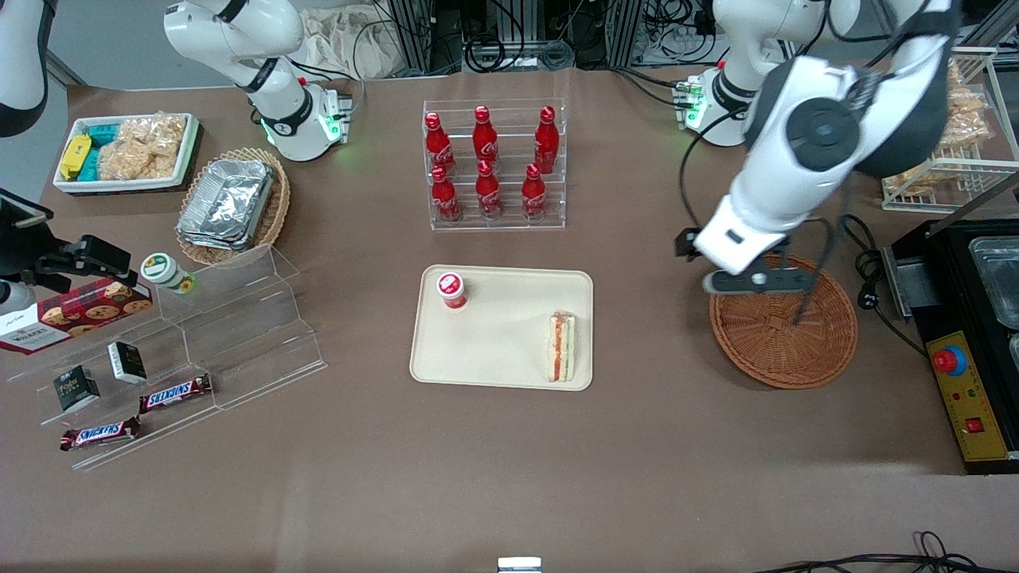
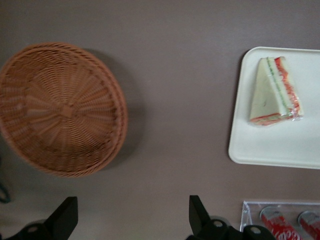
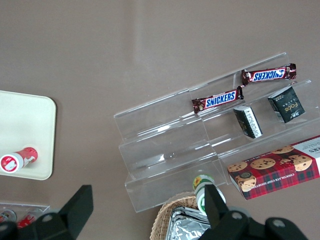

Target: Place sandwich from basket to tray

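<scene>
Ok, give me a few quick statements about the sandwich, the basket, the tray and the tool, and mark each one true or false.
1. The sandwich lies on the tray. True.
2. The basket holds a sandwich. False: the basket is empty.
3. The tool is open and grips nothing. True.
4. The tool hangs above the tray. False: it hangs above the basket's rim, toward the working arm's end of the table.
5. A red-capped cup also stands on the tray. True.
</scene>
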Motion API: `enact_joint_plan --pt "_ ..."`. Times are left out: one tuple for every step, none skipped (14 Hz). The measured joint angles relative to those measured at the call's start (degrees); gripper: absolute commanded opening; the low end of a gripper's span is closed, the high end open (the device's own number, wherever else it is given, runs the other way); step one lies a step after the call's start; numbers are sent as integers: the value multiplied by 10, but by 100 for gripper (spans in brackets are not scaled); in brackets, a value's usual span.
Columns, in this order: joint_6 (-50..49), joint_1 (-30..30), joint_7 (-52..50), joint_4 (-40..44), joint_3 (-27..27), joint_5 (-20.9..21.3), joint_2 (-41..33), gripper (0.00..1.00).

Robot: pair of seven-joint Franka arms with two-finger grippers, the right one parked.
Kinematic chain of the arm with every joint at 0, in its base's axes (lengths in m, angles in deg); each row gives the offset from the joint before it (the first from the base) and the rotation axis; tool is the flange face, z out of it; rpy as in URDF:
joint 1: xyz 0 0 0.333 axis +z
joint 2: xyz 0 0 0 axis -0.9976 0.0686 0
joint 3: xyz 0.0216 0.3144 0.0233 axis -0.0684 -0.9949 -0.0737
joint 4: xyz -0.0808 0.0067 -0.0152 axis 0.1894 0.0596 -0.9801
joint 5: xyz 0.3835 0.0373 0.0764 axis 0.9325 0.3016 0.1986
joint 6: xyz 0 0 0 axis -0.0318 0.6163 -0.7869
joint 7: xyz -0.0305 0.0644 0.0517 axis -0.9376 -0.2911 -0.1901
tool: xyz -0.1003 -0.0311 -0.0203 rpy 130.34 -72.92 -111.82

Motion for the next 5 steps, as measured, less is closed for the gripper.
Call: enact_joint_plan --pt "-28 21 13 22 -1 -3 -1 100" --pt "-44 42 22 43 -1 -11 0 100" --pt "-52 64 32 59 -1 -21 1 100" --pt "-55 86 47 70 -2 -27 4 100" --pt "-56 106 64 77 -2 -31 6 100"
